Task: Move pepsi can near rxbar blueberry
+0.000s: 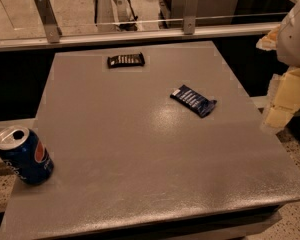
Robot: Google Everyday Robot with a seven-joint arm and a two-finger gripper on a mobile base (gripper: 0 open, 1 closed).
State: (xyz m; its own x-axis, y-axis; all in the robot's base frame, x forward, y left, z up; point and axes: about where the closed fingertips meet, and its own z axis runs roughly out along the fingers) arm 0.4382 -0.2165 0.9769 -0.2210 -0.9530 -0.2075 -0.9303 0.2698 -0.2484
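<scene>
Table (140, 149): grey and wide. It carries all three items, and nothing lies on the stretch between can and blue bar.
Gripper (282, 101): beyond the table's right edge, well apart from the can. Only pale blocky parts show, cut by the frame, so you cannot tell whether it is released or clenched.
Pepsi can (24, 155): upright at the front left corner, just beside the edge. By my reading, the reach has not begun. Come in from the table side so a nudge cannot tip it off, and take it around the body.
Rxbar blueberry (193, 100): flat, right of centre, lying at an angle. Set the can beside it, not on it.
Black bar (126, 60): near the far edge. Don't mistake it for the target.
Can top (11, 136): opened or sealed is hard to make out, so carry it level.
</scene>
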